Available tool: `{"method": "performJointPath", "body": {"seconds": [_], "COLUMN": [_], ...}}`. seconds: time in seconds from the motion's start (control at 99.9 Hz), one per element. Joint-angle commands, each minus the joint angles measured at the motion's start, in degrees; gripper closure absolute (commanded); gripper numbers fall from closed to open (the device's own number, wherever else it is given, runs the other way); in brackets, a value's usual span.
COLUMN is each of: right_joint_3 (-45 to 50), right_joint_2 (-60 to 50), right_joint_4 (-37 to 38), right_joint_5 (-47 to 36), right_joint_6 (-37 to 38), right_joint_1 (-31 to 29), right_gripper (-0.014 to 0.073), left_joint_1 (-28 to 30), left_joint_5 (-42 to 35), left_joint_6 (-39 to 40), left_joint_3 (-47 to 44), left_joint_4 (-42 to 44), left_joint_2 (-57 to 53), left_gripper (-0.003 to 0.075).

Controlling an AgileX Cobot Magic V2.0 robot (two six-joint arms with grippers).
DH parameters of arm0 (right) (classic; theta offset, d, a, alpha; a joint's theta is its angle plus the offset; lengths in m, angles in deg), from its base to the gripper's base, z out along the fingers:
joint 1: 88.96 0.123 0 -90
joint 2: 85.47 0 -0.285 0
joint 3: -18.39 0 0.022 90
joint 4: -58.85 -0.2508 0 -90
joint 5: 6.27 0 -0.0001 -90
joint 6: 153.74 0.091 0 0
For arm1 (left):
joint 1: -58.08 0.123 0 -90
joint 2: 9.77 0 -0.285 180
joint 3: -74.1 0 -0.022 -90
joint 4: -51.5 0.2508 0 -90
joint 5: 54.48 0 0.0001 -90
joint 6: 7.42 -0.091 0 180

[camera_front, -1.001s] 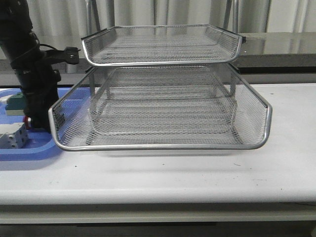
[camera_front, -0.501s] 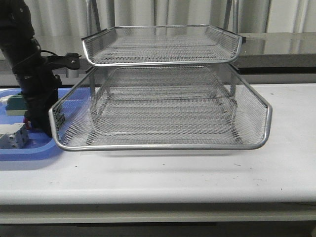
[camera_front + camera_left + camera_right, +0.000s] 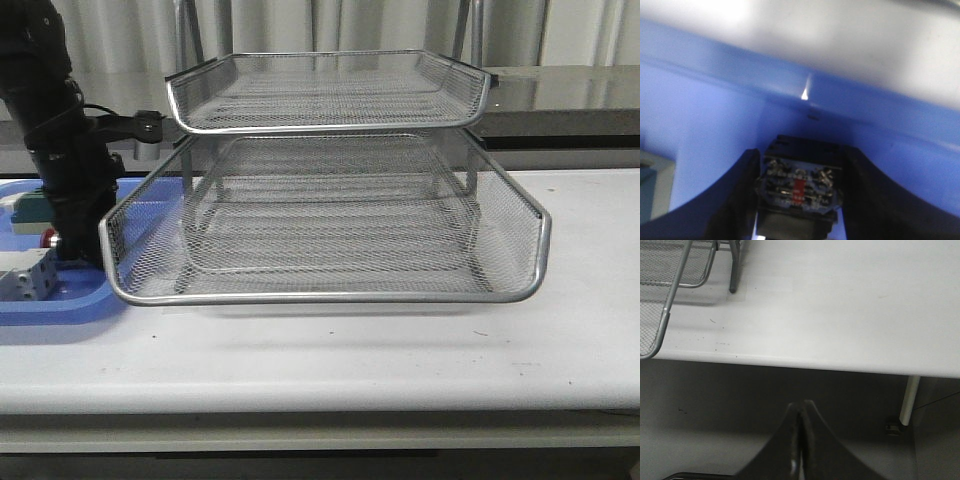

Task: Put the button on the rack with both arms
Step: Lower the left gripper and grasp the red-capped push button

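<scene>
Left arm [image 3: 60, 150] barely shifted since a second ago, a bit lower over the blue tray [image 3: 60, 305]; rack [image 3: 330, 215] and table [image 3: 400, 350] unchanged. Left gripper [image 3: 799, 200] is clamped on the button [image 3: 799, 187]: black-and-blue body with screw terminals sits between the two dark fingers [image 3: 735, 200], just above the tray floor. In front view a red speck of it shows at the arm's base, left of the rack. Right gripper [image 3: 800, 440] has fingers pressed together, holding nothing, hanging off the table's front edge. A grey-white block [image 3: 25, 278] lies in the tray nearby.
</scene>
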Motion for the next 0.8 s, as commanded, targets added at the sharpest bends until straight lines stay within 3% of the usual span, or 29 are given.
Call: {"method": "performJointPath", "body": {"seconds": [0.0,0.26,0.421,0.791], "right_joint_3": [-1.9,-1.9,-1.9,-1.9], "right_joint_2": [0.1,0.1,0.1,0.1], "right_joint_4": [0.2,0.2,0.2,0.2], "right_joint_5": [-3.2,-3.2,-3.2,-3.2], "right_joint_6": [0.0,0.0,0.0,0.0], "right_joint_1": [-0.1,-0.1,-0.1,-0.1], "right_gripper": [0.0664,0.0664,0.0664,0.0664], "left_joint_1": [0.1,1.6,2.5,2.8], "left_joint_5": [2.6,15.3,15.2,15.2], "left_joint_6": [1.0,6.6,11.2,19.2], "left_joint_3": [4.6,17.9,22.5,21.4], "left_joint_4": [-0.1,0.1,0.2,1.0], "left_joint_2": [-3.8,-3.8,-5.7,-15.5], "left_gripper": [0.0741,0.0741,0.0741,0.0740]}}
